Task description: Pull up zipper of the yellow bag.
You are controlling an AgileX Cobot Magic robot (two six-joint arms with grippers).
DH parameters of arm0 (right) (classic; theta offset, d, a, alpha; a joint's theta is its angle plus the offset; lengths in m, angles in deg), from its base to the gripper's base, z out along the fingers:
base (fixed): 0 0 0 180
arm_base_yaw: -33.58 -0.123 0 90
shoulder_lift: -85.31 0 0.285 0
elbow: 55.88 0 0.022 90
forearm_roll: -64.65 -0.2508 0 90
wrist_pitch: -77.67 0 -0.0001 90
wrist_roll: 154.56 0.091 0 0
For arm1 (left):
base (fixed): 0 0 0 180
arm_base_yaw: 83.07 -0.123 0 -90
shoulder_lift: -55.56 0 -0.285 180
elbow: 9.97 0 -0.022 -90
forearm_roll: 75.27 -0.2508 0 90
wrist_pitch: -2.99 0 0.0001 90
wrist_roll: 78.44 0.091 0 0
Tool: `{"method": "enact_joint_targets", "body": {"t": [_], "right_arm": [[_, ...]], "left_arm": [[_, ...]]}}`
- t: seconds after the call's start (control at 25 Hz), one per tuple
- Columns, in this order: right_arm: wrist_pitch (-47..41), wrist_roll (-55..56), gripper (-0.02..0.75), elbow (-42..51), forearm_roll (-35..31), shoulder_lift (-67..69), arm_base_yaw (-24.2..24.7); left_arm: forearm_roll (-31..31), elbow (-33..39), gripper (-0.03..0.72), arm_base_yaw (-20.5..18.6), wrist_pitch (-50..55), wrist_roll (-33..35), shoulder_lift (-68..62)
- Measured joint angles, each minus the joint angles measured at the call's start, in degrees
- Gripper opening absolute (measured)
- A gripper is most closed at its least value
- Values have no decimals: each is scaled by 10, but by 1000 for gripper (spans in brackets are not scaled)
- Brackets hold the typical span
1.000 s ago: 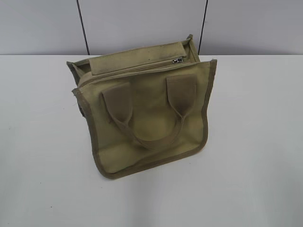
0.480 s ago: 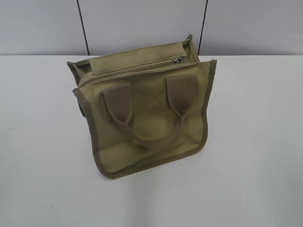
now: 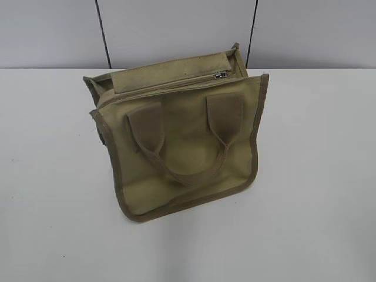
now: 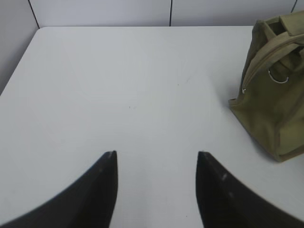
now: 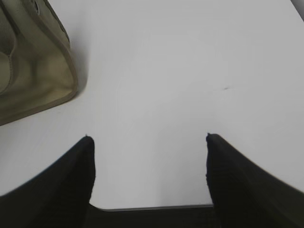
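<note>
No zipping step has begun: the yellow bag [image 3: 182, 141] stands near the worktop's far edge, the zipper [image 3: 220, 75] pull untouched, while the left gripper [image 4: 156, 161] and right gripper [image 5: 148, 142] hover apart from it, jaws spread and empty.

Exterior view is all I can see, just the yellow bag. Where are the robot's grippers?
Observer: The left gripper is open over bare table, with the yellow bag off to its right.
Operator: And the other one?
Observer: The right gripper is open too, and the bag's trimmed corner sits at the upper left of its view.
Operator: Is anything touching the zipper?
Observer: No. The zipper is untouched, and its silver pull sits at the right end in your view.
</note>
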Motion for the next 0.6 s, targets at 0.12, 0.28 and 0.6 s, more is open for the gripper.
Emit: {"method": "enact_joint_targets", "body": {"t": [0.12,0.28,0.6], "right_arm": [[1,0,532,0,-2,0,1],[2,0,531,0,-3,0,1],[2,0,531,0,-4,0,1]], "left_arm": [[1,2,388,-4,0,0,3],[1,2,384,-4,0,0,3],[1,2,384,-4,0,0,3]]}}
